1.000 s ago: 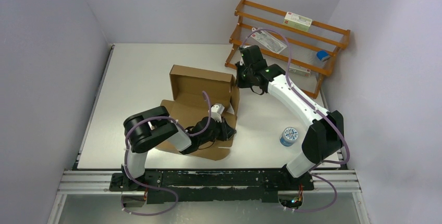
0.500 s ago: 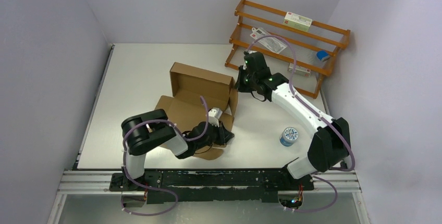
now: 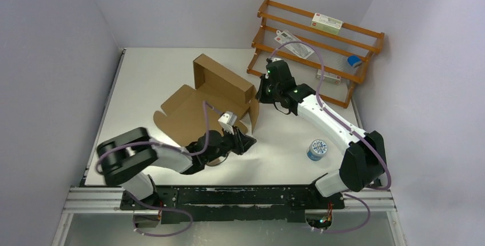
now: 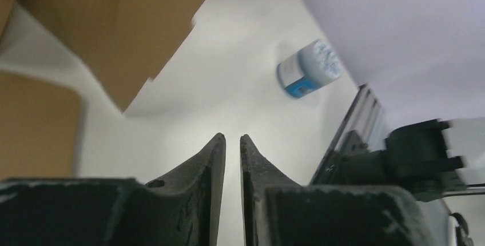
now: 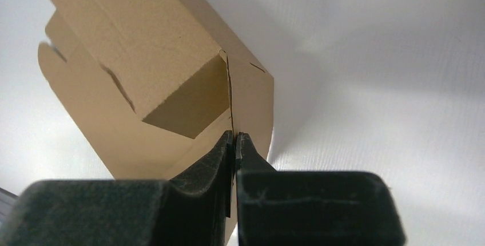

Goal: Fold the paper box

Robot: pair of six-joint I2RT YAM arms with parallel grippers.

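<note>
Table (image 3: 148, 68): white; holds the paper box at its middle, between the two arms.
Paper box (image 3: 214, 94): partly formed. The far wall and the right-hand side wall stand upright and meet at a corner.
Flat panel (image 3: 177, 108): the box's left part with rounded tabs lies flat. By my judgement the remaining walls, the tuck-in tabs and the lid are not yet folded, so well under half is done.
Rack (image 3: 320, 46): orange wood, behind the box's right corner.
Right gripper (image 5: 235, 137): closed, pinching the thin edge of the box's right wall.
Left gripper (image 4: 231, 140): fingers almost together, holding nothing, just off the box's near edge.
Tin (image 3: 317, 149): blue and white, well apart to the right.
</note>
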